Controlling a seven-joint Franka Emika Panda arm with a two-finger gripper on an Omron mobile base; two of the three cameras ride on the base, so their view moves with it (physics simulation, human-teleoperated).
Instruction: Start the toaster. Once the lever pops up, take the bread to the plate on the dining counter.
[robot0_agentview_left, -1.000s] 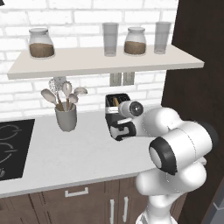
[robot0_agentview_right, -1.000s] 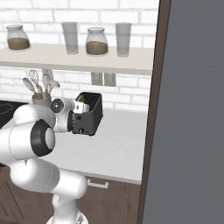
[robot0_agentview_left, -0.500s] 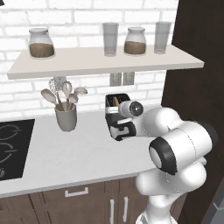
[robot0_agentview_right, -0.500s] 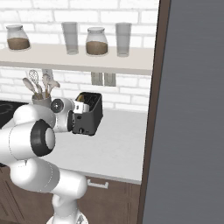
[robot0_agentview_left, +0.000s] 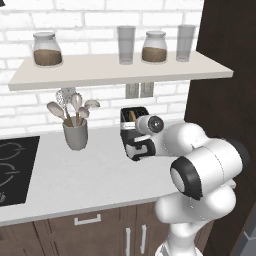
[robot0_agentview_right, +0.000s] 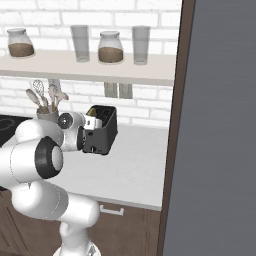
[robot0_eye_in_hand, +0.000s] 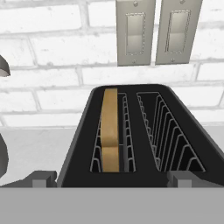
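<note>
The gripper (robot0_eye_in_hand: 111, 179) stands fully spread and empty at the bottom edge of the hand view, its two dark tips just off the near front wall of the toaster (robot0_eye_in_hand: 144, 131), one at the left front corner, one in front of the right slot. The bread (robot0_eye_in_hand: 110, 131) stands on edge in the left slot, mostly below centre, its long axis running away toward the brick wall. In the left base view the gripper sits at the toaster's front face in mid-frame, where the lever presumably lies, though it cannot be made out.

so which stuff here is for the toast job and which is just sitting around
For the job:
toaster
bread in its left slot
gripper, open, at the toaster's front

Just sitting around:
utensil cup
jars
glasses
hob
wall switches
</note>
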